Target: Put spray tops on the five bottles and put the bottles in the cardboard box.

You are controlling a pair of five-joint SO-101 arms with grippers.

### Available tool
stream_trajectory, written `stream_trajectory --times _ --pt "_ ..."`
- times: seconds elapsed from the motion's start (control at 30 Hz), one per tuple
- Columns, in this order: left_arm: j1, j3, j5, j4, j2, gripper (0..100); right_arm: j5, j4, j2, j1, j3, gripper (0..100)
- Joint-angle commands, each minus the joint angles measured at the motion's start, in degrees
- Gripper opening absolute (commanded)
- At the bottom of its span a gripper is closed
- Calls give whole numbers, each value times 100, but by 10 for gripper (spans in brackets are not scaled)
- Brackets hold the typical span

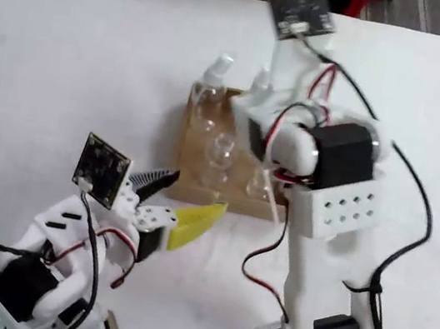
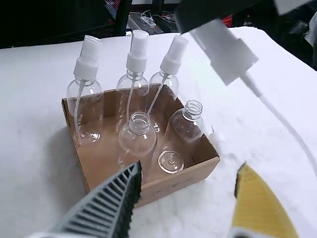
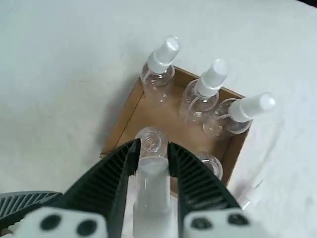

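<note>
A cardboard box (image 2: 183,176) holds five clear bottles. Three at its far side wear white spray tops (image 2: 136,49). The two nearer ones, one bottle (image 2: 137,134) and its neighbour (image 2: 185,126), have bare necks. My right gripper (image 3: 151,148) hangs over the box (image 1: 222,201), shut on a white spray top (image 3: 151,183) directly above an uncapped bottle (image 3: 150,141). That top (image 2: 223,49) trails its thin tube (image 2: 287,129) downward. My left gripper (image 2: 185,198) stands open in front of the box, nothing between its grey and yellow fingers (image 1: 198,220).
Another white spray top (image 3: 250,196) lies on the white table just outside the box's corner. The right arm's body (image 1: 332,200) stands close beside the box. White tabletop (image 1: 68,63) stretches all round.
</note>
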Motion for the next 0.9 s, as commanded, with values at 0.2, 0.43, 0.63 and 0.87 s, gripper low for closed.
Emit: stream_trajectory --times 0.2,0.43,0.63,0.87 --pt "66 -290 352 431 -242 287 -229 -1051 -620 -426 949 15" --pt "66 448 352 237 -1930 283 -202 -2185 -2659 -576 2242 15" --pt "110 721 378 53 -1842 286 -193 -3257 -3143 -585 3763 15" --pt "585 756 352 158 -1842 284 -193 -4075 -3486 -1068 4651 15"
